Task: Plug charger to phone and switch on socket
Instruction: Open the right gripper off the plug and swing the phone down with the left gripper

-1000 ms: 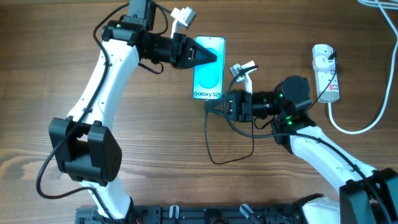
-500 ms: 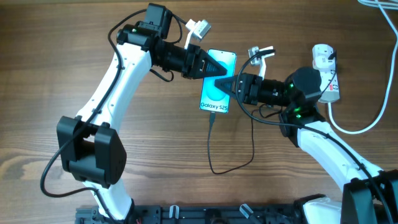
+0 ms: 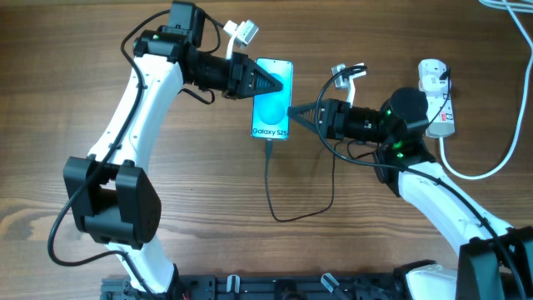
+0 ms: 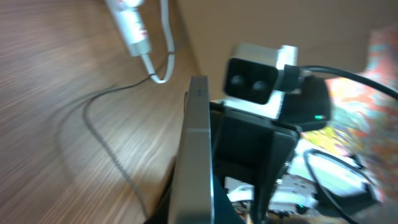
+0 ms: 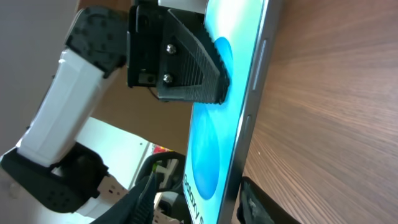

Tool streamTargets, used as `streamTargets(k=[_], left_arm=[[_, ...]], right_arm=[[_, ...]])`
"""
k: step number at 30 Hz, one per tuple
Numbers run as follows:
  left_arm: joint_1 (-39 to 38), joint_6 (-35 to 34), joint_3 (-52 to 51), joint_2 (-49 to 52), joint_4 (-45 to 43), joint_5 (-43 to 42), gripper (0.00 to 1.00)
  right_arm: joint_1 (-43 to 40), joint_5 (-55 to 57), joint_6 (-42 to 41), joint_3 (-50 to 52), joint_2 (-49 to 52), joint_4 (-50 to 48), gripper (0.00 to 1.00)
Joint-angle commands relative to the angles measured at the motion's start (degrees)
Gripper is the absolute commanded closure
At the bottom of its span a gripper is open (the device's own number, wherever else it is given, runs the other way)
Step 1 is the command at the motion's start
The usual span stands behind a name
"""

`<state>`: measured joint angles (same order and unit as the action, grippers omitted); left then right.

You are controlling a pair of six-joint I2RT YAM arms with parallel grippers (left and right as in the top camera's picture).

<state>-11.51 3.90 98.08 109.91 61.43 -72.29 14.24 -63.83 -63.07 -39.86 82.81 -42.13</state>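
The phone (image 3: 272, 98) has a turquoise screen with "Galaxy S25" at its foot. My left gripper (image 3: 263, 82) is shut on its upper part; one finger (image 5: 189, 68) presses on the screen. The phone's edge (image 4: 198, 155) shows between the left fingers. The charger (image 3: 273, 196), a thin black cable, runs from the phone's foot and loops over the table. My right gripper (image 3: 294, 110) is open at the phone's right edge, its fingers on either side of the phone (image 5: 214, 155). The socket (image 3: 436, 100), white with a red mark, lies at the far right.
The socket's white cord (image 3: 483, 172) curves along the right table edge. The right arm's camera mount (image 3: 348, 73) sticks up beside the phone. The left arm (image 3: 137, 108) crosses the left half of the table. The socket shows blurred in the left wrist view (image 4: 127, 28).
My left gripper has carried the phone back to the left after a swing right. My right gripper moved from the phone's foot to its right edge. The cable loop followed the phone.
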Motion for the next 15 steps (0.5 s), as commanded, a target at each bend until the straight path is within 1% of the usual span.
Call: streamTargets(k=[1, 6, 8, 11, 12, 15], left_arm=[[0.0, -1.8, -1.1, -1.3, -0.1, 11.0, 0.96], [0.0, -1.9, -3.5, -1.2, -0.4, 16.3, 0.96], [0.0, -4.0, -4.7, -1.1, -1.2, 19.1, 0.96], [0.0, -9.3, -7.9, -1.1, -5.6, 23.7, 0.96], [0.0, -12.0, -9.9, -0.9, -8.9, 25.2, 0.96], [0.0, -14.2, -13.0, 0.2, -13.6, 25.5, 0.96]], right_arm=[[0.0, -1.0, 4.6, -1.6, -0.1, 2.7, 0.55], [0.0, -0.9, 6.8, -1.6, -0.1, 6.9, 0.53], [0.0, -0.9, 7.6, -1.6, -0.1, 7.6, 0.52], [0.0, -0.5, 7.8, -1.6, -0.1, 9.4, 0.51], [0.0, -0.6, 8.0, -1.6, -0.1, 10.1, 0.51], [0.0, -0.8, 8.1, -1.5, -0.1, 10.7, 0.5]])
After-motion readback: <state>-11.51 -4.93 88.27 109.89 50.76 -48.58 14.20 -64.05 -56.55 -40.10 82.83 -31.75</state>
